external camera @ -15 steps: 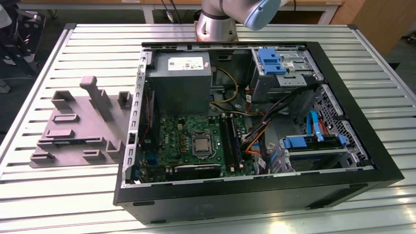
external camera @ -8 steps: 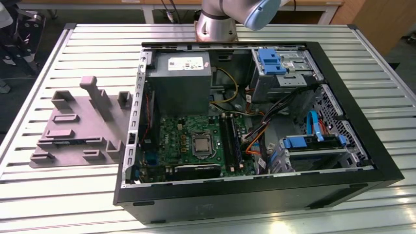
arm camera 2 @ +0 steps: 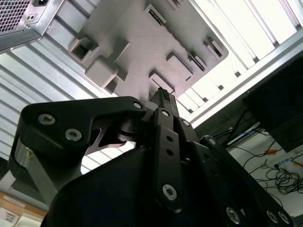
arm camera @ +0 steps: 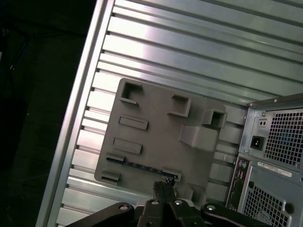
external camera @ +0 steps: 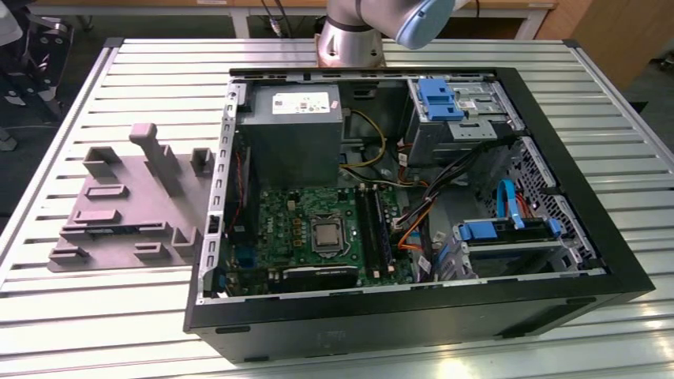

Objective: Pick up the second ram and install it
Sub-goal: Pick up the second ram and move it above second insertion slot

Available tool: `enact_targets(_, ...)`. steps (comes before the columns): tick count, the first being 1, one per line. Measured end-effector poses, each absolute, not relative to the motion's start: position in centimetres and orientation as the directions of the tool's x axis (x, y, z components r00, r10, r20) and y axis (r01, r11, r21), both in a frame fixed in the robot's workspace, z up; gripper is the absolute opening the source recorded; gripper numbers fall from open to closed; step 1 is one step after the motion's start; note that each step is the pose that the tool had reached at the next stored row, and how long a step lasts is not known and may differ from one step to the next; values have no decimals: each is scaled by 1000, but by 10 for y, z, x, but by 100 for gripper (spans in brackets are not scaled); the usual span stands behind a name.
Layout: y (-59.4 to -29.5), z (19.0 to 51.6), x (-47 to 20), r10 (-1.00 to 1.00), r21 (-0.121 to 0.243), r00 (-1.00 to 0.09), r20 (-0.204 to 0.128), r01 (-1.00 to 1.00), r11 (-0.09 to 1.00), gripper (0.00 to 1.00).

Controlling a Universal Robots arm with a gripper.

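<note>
white label (external camera: 300, 103) on power supply (external camera: 286, 142), print unreadable, no legible text

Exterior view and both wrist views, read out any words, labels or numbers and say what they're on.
Sticker on the power supply, exterior view: too small to read.
Label on the back of the computer case, first wrist view: too small to read.
Tray and ram stick: no print legible.
</note>
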State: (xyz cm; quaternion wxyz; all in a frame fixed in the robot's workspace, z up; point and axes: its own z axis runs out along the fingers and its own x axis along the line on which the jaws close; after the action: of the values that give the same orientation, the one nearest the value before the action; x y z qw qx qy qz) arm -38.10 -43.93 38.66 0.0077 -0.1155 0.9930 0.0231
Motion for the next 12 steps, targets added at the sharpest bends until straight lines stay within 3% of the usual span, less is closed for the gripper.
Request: enact_targets(12, -439, 387, -381, -248, 44, -968, -21, -249, 968, 11)
